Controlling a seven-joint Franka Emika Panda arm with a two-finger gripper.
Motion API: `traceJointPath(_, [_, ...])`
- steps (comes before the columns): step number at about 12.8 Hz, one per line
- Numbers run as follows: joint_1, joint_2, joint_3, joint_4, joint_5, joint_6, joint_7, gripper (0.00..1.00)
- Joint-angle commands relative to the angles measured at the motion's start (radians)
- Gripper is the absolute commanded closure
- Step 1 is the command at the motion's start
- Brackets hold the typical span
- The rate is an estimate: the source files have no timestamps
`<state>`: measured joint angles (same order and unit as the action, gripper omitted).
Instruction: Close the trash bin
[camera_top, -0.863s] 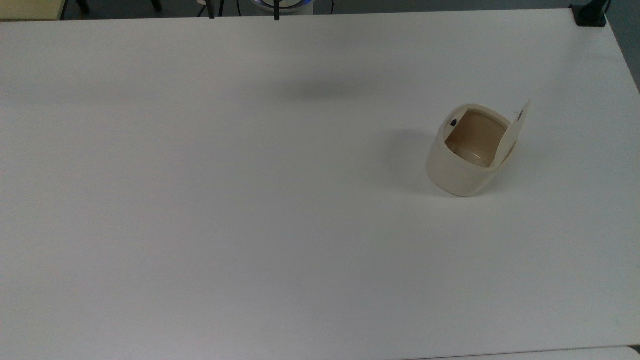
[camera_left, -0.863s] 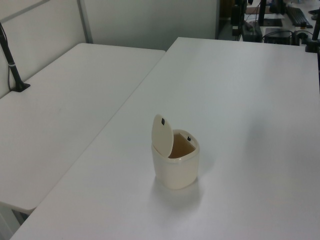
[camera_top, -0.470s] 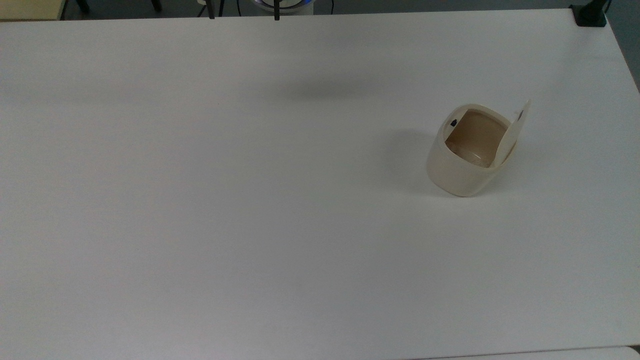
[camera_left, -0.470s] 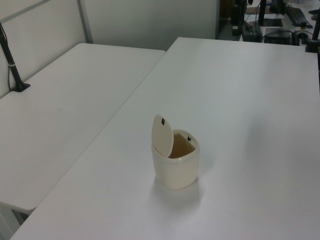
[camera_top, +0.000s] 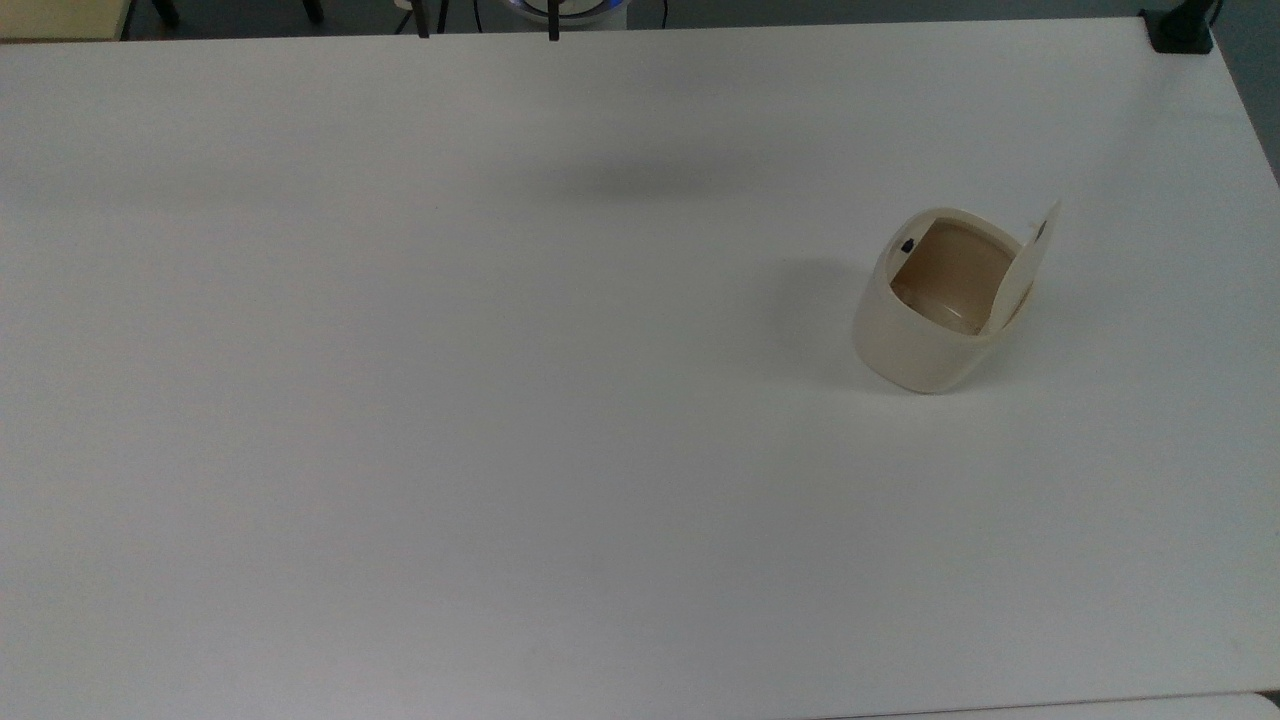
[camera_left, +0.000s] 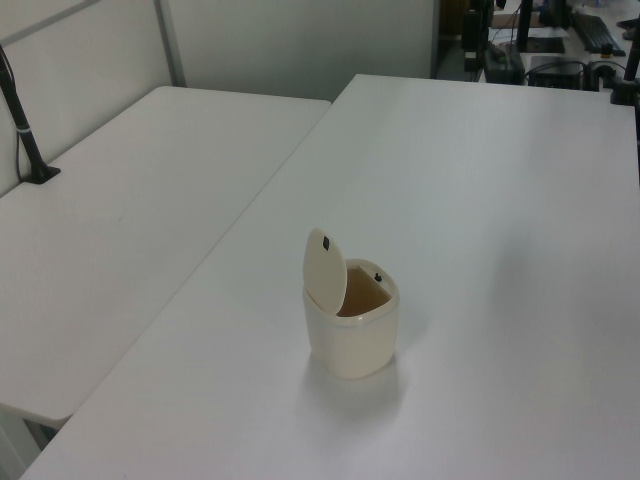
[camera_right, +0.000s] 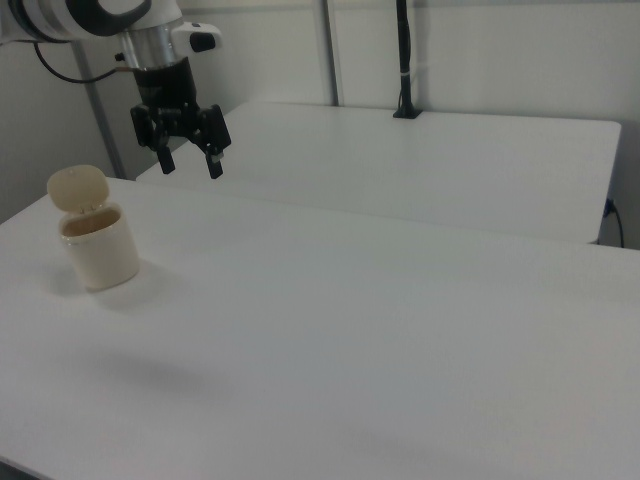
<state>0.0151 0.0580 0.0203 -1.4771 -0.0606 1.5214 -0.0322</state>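
1. White tabletop (camera_top: 500, 400) carries a single object, with a second white table behind it in the left view and the right view.
2. Standing on it is the trash bin (camera_top: 925, 335), toward the top view's right, upright, its tan inside showing.
3. Its lid (camera_left: 325, 267) stands raised, nearly upright on its hinge, with a small black tab near the top edge; a matching black spot sits on the opposite rim.
4. Judging by that, nothing of the task is done yet: the lid must be tipped forward and pressed flat on the rim.
5. Hanging high above the surface in the right view is the pincer (camera_right: 187, 160), pointing downward from the wrist, well apart from the bin and to the right view's right of it.
6. Its two fingers are spread wide and hold nothing.
7. My guess is the arm must travel over the bin and descend behind the lid.
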Motion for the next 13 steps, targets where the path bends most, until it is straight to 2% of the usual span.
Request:
traceJointPath(1, [0.003,-0.023,-0.002,-0.022,0.001,0.008,-0.005,0.50])
traceJointPath(3, [0.003,-0.023,-0.002,-0.022,0.001,0.006,-0.009,0.80])
traceJointPath(5, [0.005,-0.020,-0.002,-0.022,-0.007,0.006,-0.014,0.98])
traceJointPath(10, [0.011,-0.007,0.003,-0.022,0.010,0.020,-0.083,1.00])
traceJointPath(13, [0.017,0.012,0.015,-0.022,0.054,0.121,-0.124,1.00])
